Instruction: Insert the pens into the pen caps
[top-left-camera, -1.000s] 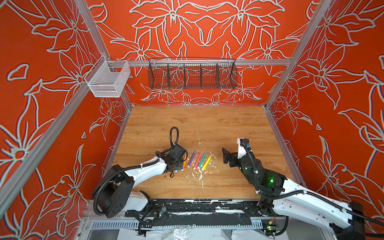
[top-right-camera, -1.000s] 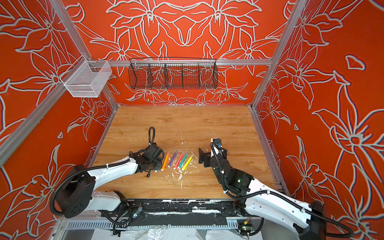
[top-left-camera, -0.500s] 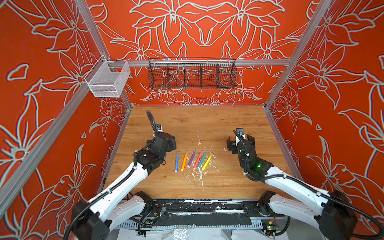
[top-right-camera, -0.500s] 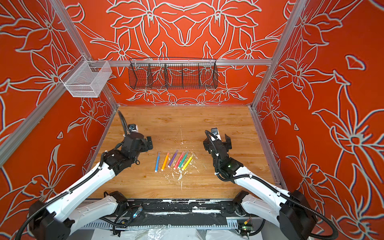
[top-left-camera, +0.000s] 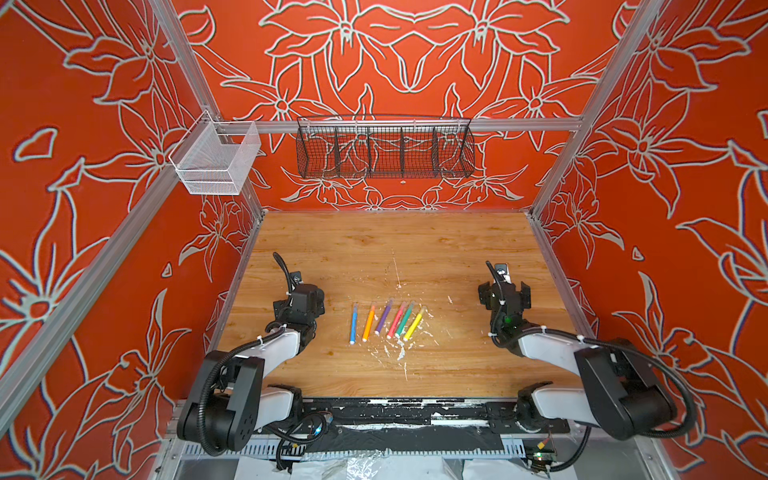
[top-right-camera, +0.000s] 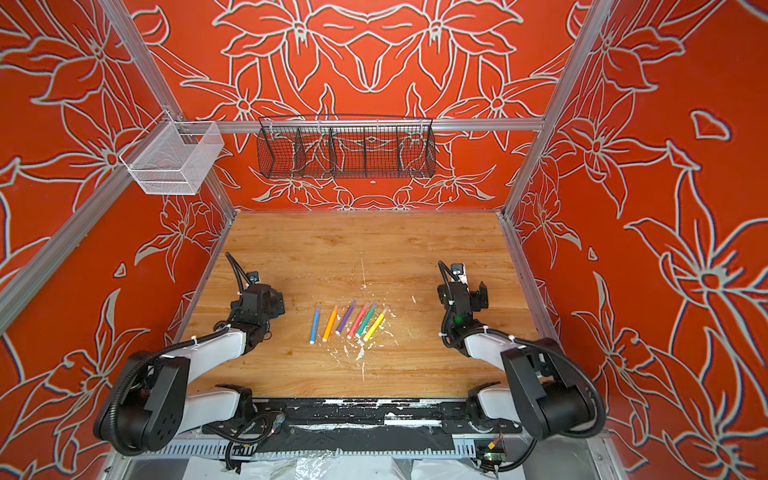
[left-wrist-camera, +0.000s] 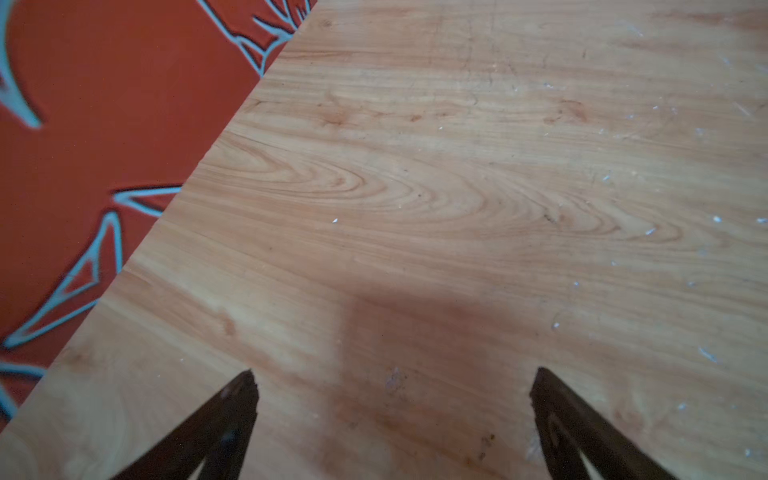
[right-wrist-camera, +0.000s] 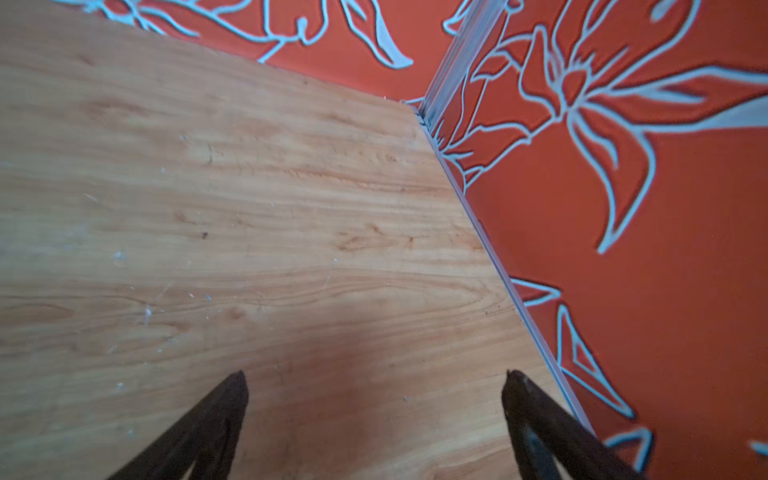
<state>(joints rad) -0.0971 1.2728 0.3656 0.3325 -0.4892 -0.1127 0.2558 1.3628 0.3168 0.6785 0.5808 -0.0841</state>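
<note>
six pens lie in a row mid wooden table, btwn the two arms, well apart from both. left gripper & right gripper: fingers spread wide, nothing btwn them.

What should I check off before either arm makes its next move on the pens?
1. The left end effector open, empty: ok.
2. The right end effector open, empty: ok.
3. Both clear of the pens, out at the sides of the table: ok.
4. Six pens in one row mid-table, all visible: ok.
5. Room to take the pink pen without nudging the green pen: not ok, they lie very close.
6. Clear pen caps located: cannot tell, nothing distinct among the white flecks.
</note>
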